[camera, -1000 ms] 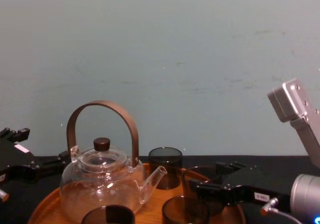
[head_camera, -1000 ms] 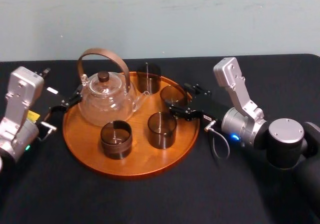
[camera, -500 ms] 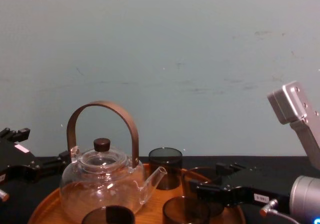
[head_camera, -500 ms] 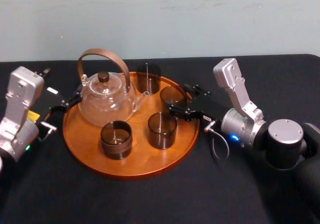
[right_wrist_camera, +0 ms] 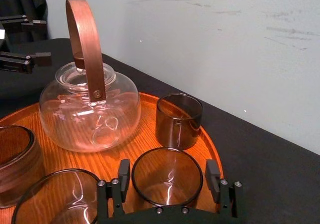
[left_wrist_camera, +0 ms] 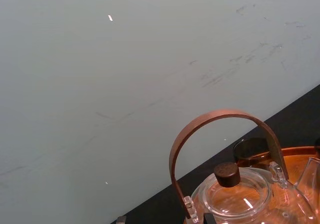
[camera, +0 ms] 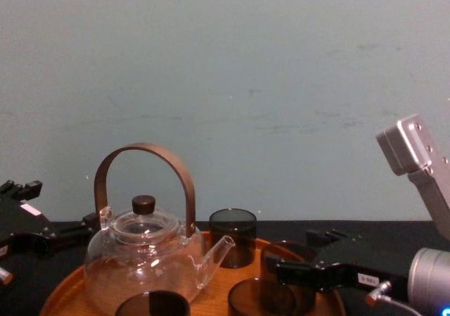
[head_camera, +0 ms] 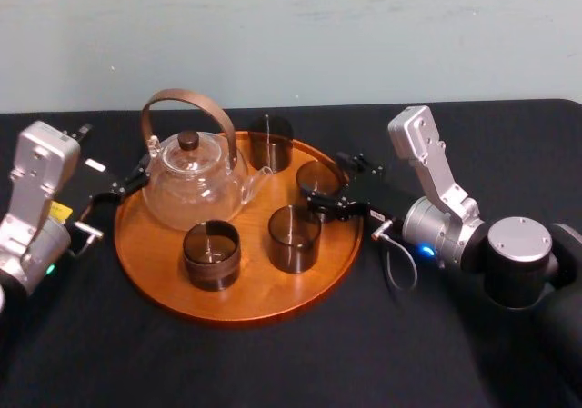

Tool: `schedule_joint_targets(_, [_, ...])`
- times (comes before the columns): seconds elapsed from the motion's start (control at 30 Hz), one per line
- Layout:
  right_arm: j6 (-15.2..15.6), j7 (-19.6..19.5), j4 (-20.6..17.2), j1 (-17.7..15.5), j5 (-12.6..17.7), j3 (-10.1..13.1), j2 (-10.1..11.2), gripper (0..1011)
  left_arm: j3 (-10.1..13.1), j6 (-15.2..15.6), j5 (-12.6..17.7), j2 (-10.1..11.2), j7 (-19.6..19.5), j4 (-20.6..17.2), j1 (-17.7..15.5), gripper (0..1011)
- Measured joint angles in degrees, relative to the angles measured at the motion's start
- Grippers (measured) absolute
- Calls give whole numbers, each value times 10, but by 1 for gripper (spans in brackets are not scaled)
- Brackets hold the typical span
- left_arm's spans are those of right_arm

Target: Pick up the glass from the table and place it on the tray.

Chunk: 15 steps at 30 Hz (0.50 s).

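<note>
Smoky cylindrical glass (head_camera: 317,178) sits on round orange-brown wooden tray's (head_camera: 245,297) right side, between right gripper's open fingers; left gripper (head_camera: 127,183) parked left of tray, fingers spread.

A glass teapot (left_wrist_camera: 240,204) stands on the tray (left_wrist_camera: 300,151), whose orange-brown rim shows beside it. Its bent brown handle (left_wrist_camera: 220,116) arches over a clear lid topped by a dark round knob (left_wrist_camera: 227,174). Beyond the handle a dark glass (left_wrist_camera: 252,153) stands upright on the tray, partly crossed by the handle's far leg. A strip of the black table (left_wrist_camera: 300,114) runs behind, meeting a pale, scuffed wall (left_wrist_camera: 125,59)
</note>
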Motion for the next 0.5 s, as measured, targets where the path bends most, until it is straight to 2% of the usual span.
schedule_joint_targets(0.07, [0,0,0,0,0,0,0,1002,0,0,0,0,0,0,0,1001])
schedule_joint_targets(0.5, [6,3,-15,-7,3,4,7,1000,0,0,0,0,0,0,0,1002])
